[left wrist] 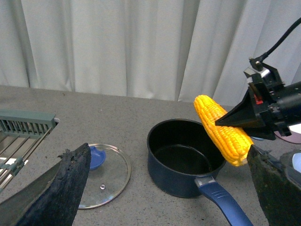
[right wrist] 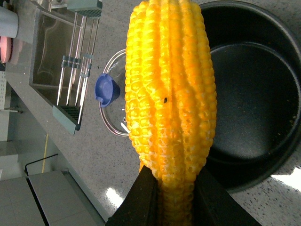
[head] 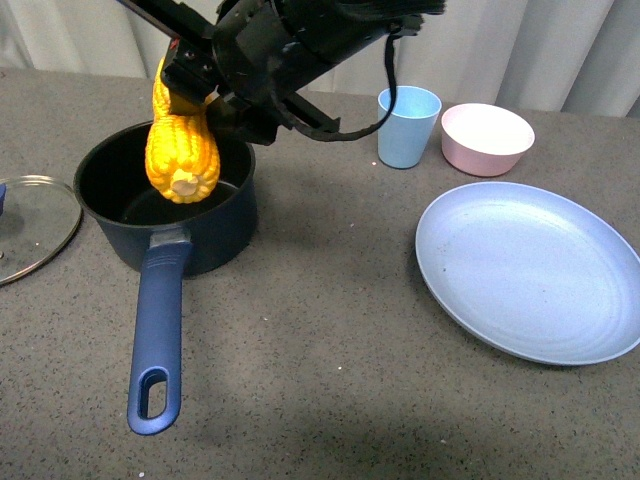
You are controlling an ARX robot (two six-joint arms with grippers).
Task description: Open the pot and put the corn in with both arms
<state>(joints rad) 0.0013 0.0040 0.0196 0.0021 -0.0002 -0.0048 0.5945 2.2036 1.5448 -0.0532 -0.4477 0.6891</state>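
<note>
In the front view, the right arm [head: 300, 45] reaches across from the upper middle toward the left. The right gripper [head: 188, 95] is clenched around the upper part of the corn [head: 182, 150]. The cob hangs end down, slightly tilted, over the open pot [head: 225, 235]. The pot stands on the grey table [head: 330, 380], its long blue handle [head: 158, 340] pointing toward the camera. A glass lid [head: 30, 225] lies flat on the table just left of the pot. A light blue cup [head: 407, 125] and a pink bowl [head: 487, 138] stand side by side to the right of the pot. A large blue plate [head: 530, 270] lies nearer the camera than they do.

In the left wrist view, the left gripper [left wrist: 167, 155] is spread wide, with nothing between its two black fingers [left wrist: 70, 188]. Beyond them stands the pot [left wrist: 174, 181], black inside. The corn [left wrist: 223, 129] slants above the pot's rim, pinched by the right gripper [left wrist: 240, 117]. The lid [left wrist: 106, 174] with its blue knob [left wrist: 96, 157] lies beside the pot. A dish rack [left wrist: 23, 136] shows at the edge, and a white curtain [left wrist: 141, 47] hangs behind.

In the right wrist view, the corn [right wrist: 171, 108] fills the middle. The right gripper [right wrist: 171, 197] grips its end between two black fingers [right wrist: 141, 197]. Behind the corn are the pot [right wrist: 263, 103], the lid's knob [right wrist: 107, 88] and the rack [right wrist: 70, 61].
</note>
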